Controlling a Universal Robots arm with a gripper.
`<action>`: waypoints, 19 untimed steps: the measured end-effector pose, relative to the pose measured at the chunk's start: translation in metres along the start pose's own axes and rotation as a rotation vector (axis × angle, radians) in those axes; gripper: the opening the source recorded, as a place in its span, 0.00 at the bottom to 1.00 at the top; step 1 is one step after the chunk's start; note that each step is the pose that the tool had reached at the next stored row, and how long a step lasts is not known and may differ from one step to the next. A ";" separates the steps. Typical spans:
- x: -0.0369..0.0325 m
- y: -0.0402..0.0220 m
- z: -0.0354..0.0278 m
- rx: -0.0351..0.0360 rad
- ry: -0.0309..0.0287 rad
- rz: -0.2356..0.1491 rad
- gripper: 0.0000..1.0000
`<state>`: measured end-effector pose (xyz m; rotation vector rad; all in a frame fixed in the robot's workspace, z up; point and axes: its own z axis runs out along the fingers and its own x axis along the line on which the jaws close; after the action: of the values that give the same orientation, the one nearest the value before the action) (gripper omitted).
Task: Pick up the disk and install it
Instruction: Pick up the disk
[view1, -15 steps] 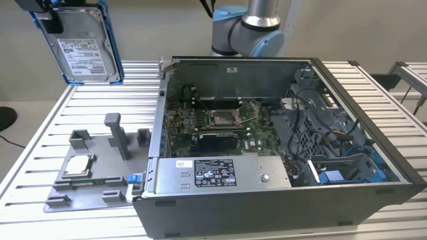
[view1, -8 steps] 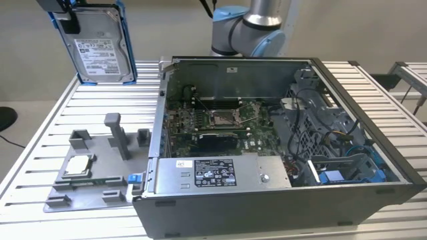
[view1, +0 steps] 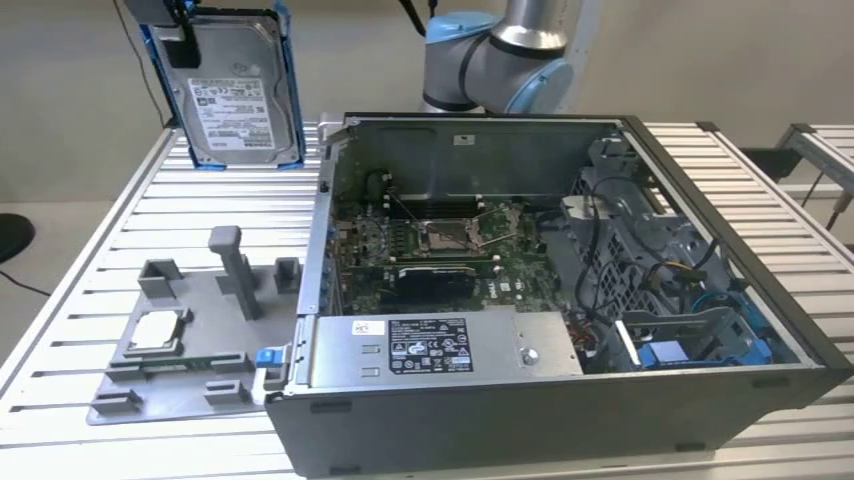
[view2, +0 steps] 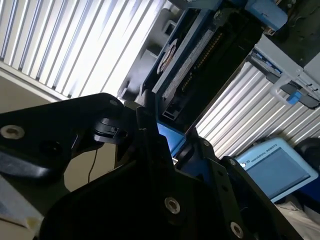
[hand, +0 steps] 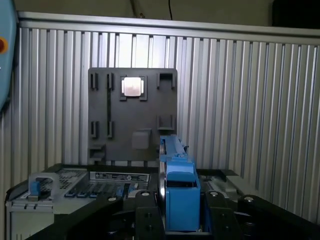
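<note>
The disk (view1: 238, 95), a silver drive with a white label in a blue frame, hangs upright in the air over the far corner of the table at the exterior view's left. My gripper (view1: 175, 38) is shut on its upper edge. In the first wrist view the disk (hand: 178, 170) is edge-on, its blue frame pinched between the black fingers (hand: 145, 212) of my gripper (hand: 180, 207). The second wrist view looks along the disk's underside (view2: 195, 55).
An open computer case (view1: 787, 330) lies on the slatted table, with a motherboard, a grey power supply box (view1: 441, 345) and a blue-trimmed drive bay (view1: 694, 350). A grey fixture plate (view1: 187, 345) at the exterior view's left holds a small square chip (view1: 156, 330). The arm's base (view1: 501, 55) stands behind the case.
</note>
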<state>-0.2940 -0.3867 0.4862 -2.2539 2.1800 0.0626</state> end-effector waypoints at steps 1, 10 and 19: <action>0.0001 -0.0042 -0.0001 -0.0005 0.0001 0.000 0.00; 0.0014 -0.0415 -0.0011 -0.0042 -0.0001 0.000 0.00; 0.0027 -0.0797 -0.0020 -0.0079 -0.0003 0.000 0.00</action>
<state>-0.2143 -0.3867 0.4862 -2.2576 2.1837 0.0717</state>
